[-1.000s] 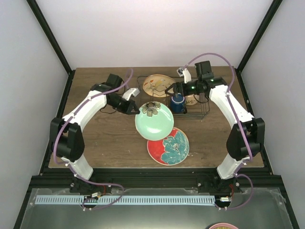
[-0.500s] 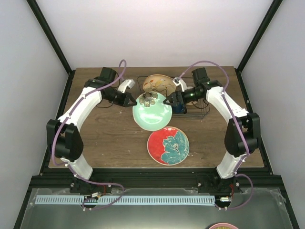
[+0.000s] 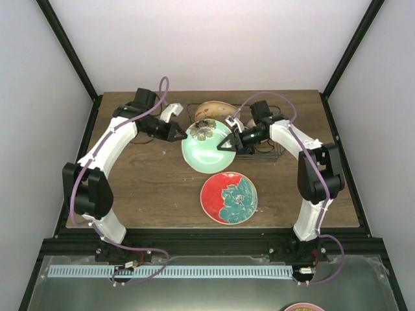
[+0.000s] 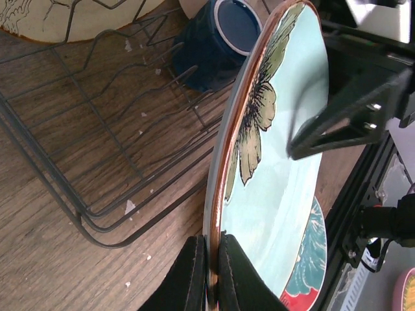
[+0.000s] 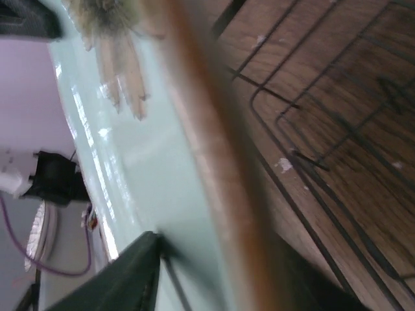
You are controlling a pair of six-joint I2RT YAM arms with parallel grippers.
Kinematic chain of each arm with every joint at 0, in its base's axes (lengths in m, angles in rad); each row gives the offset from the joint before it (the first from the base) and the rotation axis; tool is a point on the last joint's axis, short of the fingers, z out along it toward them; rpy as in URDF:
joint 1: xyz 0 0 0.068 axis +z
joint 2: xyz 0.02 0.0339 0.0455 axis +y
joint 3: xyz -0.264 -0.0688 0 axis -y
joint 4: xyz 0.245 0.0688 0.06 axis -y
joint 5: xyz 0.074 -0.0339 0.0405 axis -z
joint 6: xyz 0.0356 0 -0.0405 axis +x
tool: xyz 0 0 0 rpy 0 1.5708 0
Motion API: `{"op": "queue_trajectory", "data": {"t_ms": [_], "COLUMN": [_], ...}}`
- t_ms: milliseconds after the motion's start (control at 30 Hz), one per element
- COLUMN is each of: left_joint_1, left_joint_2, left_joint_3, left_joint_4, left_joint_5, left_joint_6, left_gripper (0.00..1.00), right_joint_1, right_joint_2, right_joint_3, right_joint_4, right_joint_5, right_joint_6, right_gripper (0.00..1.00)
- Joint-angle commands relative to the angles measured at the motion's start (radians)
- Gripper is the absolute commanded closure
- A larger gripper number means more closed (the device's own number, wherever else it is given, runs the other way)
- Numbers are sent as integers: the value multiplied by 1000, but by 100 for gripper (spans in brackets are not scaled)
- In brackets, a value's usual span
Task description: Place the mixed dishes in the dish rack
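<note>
My left pincer [image 4: 207, 272] is clamped on the mint green plate [image 3: 206, 152], tilted above the desk [image 3: 142, 181] at the dish rack's [image 4: 87, 212] edge. My right pincer [image 3: 228, 144] straddles the opposite rim; it is closing but does not grip yet.

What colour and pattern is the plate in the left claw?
Mint green plate, olive flower outlined in black, brown rim. Left wrist view shows it best.

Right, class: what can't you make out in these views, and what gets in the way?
Right wrist view: that plate's rim; blurred, too close.
Left wrist view: red plate; mostly behind the mint green plate.
Left wrist view: cream-yellow plate; cropped by the top edge.
</note>
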Motion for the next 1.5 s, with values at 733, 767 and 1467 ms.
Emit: {"op": "queue_trajectory", "data": {"t_ms": [733, 767, 1467], "left_joint_1": [123, 135, 198], "left_joint_2": [-35, -45, -78], "left_joint_3": [100, 103, 143], "left_joint_4": [134, 148, 124], "left_joint_5": [-5, -40, -560], "left_joint_6": [-83, -98, -204], "left_gripper": [0, 0, 0], "right_joint_1": [19, 19, 63], "right_joint_2": [-103, -113, -308], "right_joint_3": [212, 209, -152], "right_joint_4": [108, 126, 718], "right_joint_5": [262, 282, 669], "right_joint_6": [-145, -168, -829], "right_gripper": [99, 99, 99]}}
